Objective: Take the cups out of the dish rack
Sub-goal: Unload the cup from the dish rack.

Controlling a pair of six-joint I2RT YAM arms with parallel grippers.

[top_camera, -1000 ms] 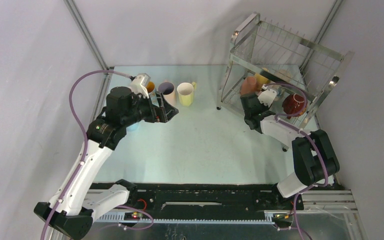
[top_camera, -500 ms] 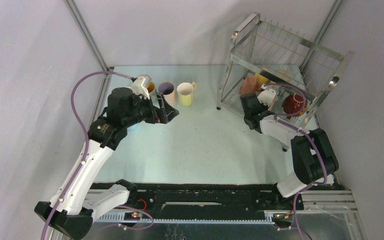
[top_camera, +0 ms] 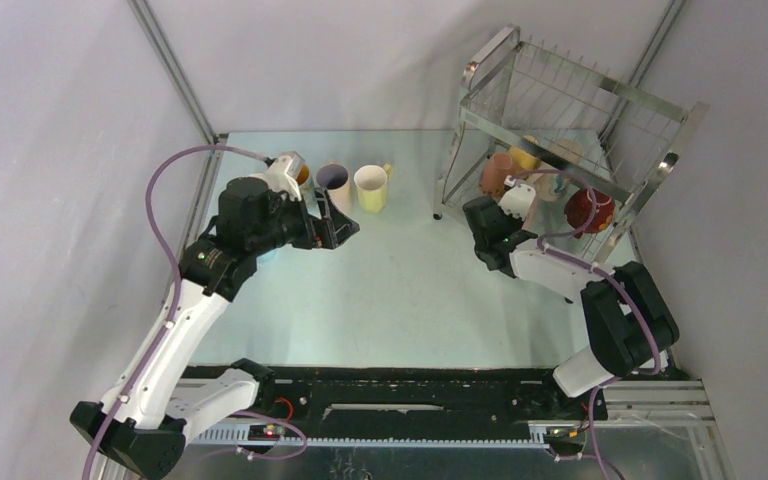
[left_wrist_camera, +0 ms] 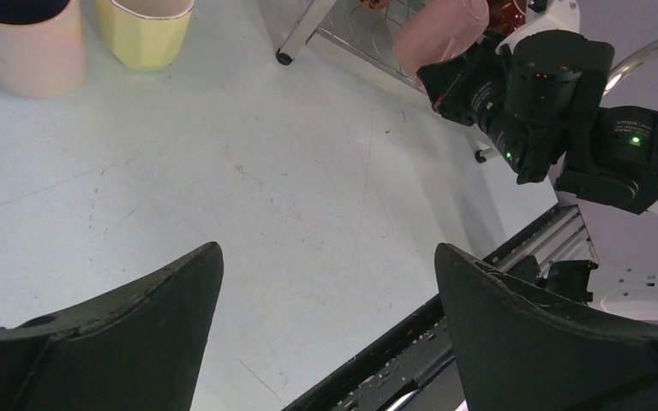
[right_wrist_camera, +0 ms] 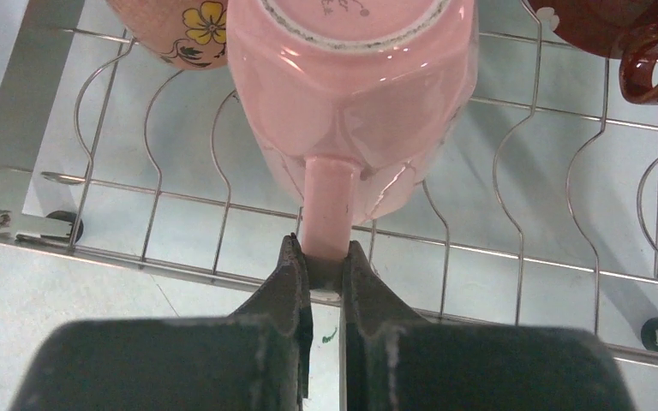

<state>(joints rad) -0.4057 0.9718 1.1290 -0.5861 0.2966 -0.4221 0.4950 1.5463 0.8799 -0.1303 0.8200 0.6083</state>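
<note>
Room lies open across the middle of the table (top_camera: 400,280), between the two arms and down to its near edge. The dish rack (top_camera: 572,105) stands at the far right corner, close to the side wall. The right claw (right_wrist_camera: 326,261) is clamped on the handle of a pink mug (right_wrist_camera: 351,94) in the rack's lower tier (the handle points straight at the fingers). Wavy wires run under the mug, and the rack's front rail lies just by the fingertips. A flowered mug (right_wrist_camera: 180,26) sits just beside it on one side, with a dark red mug (right_wrist_camera: 617,38) near on the other. The left claw (left_wrist_camera: 327,257) hangs wide open and empty above the table, near a cream cup (top_camera: 333,180) and a yellow cup (top_camera: 371,187) standing upright toward the far edge.
</note>
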